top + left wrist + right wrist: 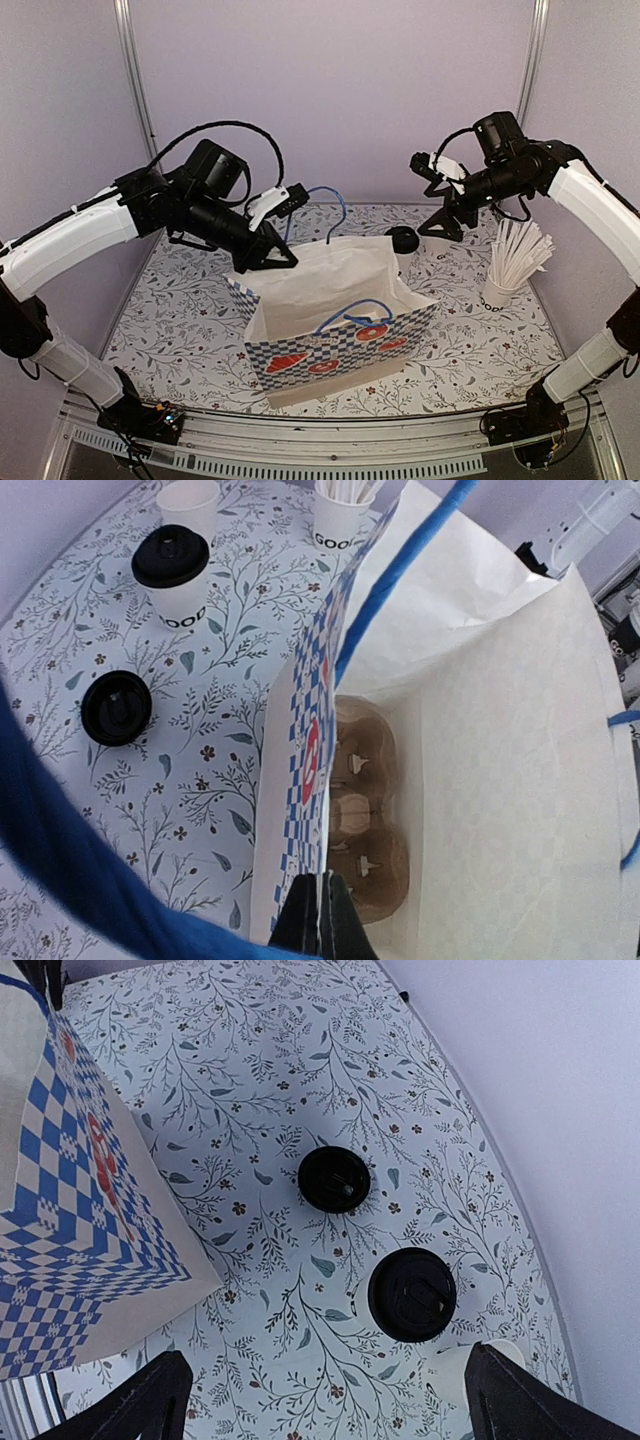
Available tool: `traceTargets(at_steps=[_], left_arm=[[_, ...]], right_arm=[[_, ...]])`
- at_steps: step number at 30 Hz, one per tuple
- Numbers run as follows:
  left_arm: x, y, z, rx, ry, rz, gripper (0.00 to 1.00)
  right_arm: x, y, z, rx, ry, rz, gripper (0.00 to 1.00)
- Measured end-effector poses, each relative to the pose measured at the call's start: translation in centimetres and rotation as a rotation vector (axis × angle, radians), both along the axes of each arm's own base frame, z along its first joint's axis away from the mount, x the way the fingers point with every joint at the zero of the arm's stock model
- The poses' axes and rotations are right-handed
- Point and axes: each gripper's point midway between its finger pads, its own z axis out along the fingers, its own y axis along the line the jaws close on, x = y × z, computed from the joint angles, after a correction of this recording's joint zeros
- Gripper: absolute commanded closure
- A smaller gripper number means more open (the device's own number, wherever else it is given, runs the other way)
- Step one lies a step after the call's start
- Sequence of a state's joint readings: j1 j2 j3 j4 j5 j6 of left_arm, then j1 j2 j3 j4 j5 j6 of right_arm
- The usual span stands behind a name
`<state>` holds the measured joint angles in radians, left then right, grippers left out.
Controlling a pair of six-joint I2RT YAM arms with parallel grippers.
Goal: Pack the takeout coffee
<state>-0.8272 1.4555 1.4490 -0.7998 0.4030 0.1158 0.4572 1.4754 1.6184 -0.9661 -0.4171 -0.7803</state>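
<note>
The left hand (283,260) is pressed together on the top rim of the bag's (340,345) wall; in the left wrist view its fingers (322,925) pinch the paper edge. The checked bag stands upright and open in the middle of the table (170,320), its blue handles up. A brown cup carrier (365,825) lies at the bottom of the bag.

The coffee (403,239) stands on the table behind the bag's right rear corner, outside the bag, its black lid on. The right hand (445,222) hangs above and just to the right of it, fingers spread wide and holding nothing. From the right wrist the coffee (412,1294) shows from straight above between the two fingers (515,1390). A loose black lid (334,1178) lies flat on the table near it. A lidless white cup (188,500) stands just beside the coffee. A cup of white sticks (508,270) stands farther right, apart from the rest.
</note>
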Motion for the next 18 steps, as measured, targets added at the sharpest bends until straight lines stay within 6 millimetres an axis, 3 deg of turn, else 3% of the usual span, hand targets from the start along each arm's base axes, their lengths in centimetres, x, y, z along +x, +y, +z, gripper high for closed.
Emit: traceTargets(at_steps=[7, 14, 18], left_arm=[[0.9, 2.5, 1.9, -0.002, -0.089, 0.087, 1.0], [1.1, 2.4, 1.2, 0.092, -0.154, 0.125, 1.0], [1.2, 2.3, 1.3, 0.131, -0.194, 0.142, 1.0]], right_arm=[[1.0, 0.9, -1.3, 0.091, 0.027, -0.047, 0.01], [0.8, 0.3, -4.7, 0.066, 0.078, -0.093, 0.01], [0.6, 0.0, -5.4, 0.057, 0.082, -0.102, 0.01]])
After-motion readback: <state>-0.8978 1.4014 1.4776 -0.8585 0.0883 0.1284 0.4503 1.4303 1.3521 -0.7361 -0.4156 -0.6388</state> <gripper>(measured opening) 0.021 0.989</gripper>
